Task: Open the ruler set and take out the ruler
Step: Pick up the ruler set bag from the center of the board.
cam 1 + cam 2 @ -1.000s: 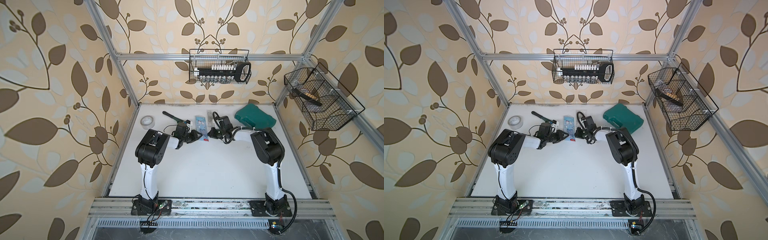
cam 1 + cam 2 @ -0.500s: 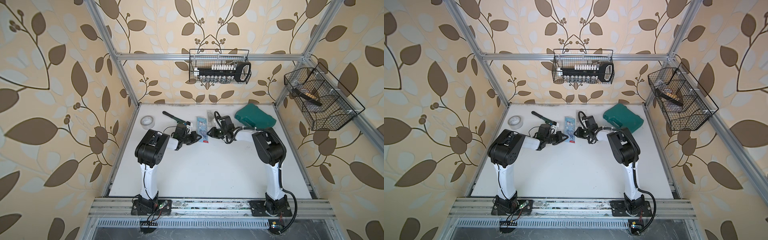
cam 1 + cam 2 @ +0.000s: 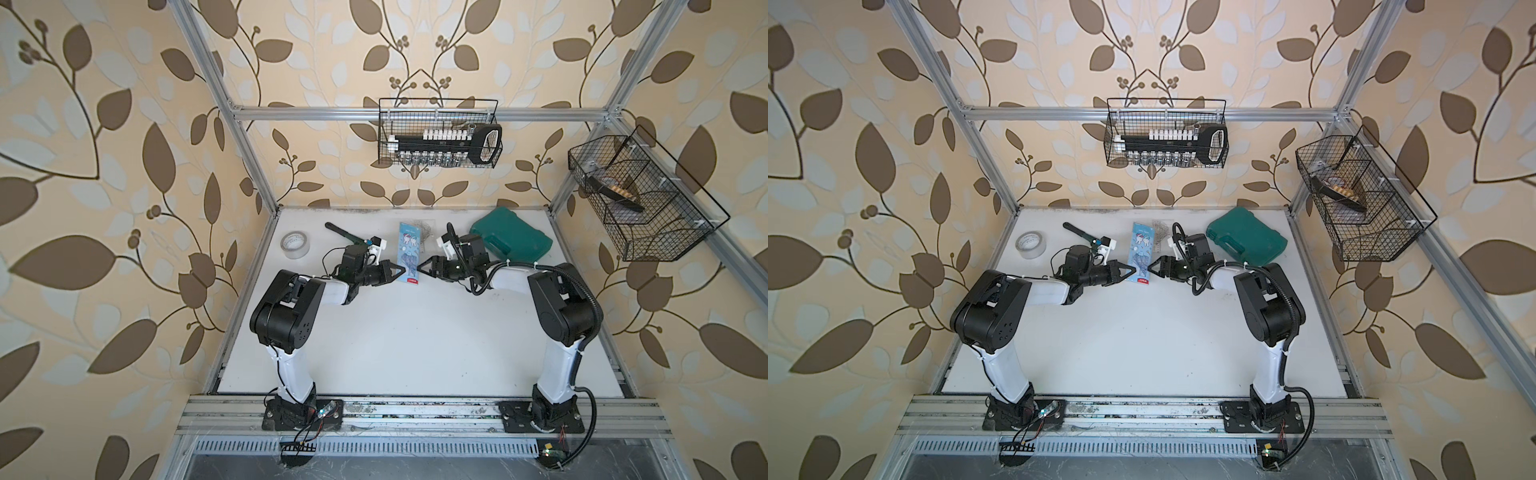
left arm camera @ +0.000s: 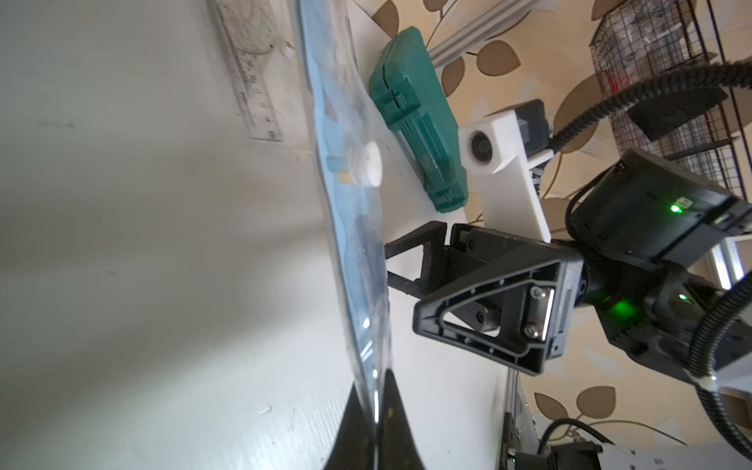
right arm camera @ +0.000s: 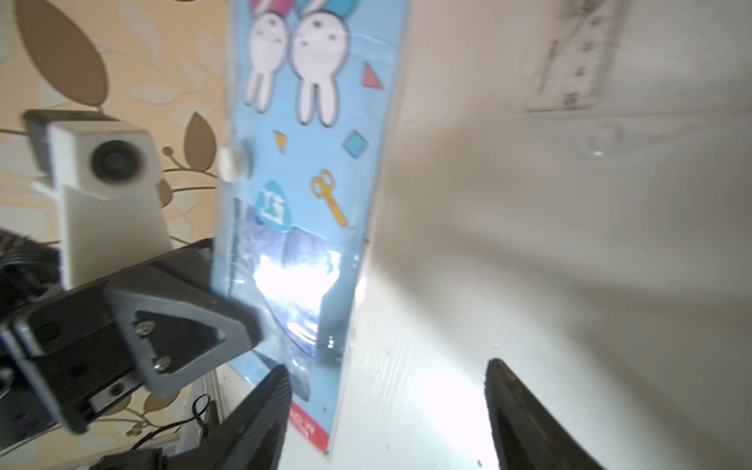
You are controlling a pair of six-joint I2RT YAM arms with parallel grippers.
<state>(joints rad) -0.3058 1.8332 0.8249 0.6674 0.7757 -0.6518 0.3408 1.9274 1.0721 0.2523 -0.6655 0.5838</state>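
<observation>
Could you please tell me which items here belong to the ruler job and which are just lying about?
Job: ruler set pouch; clear ruler beside it; left end effector, shut on the pouch; right end effector, open.
Lying about: tape roll; green case; black tool; back wire basket; side wire basket.

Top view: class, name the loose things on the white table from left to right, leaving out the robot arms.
Roll of clear tape → black-handled tool → blue ruler set pouch → green plastic case.
</observation>
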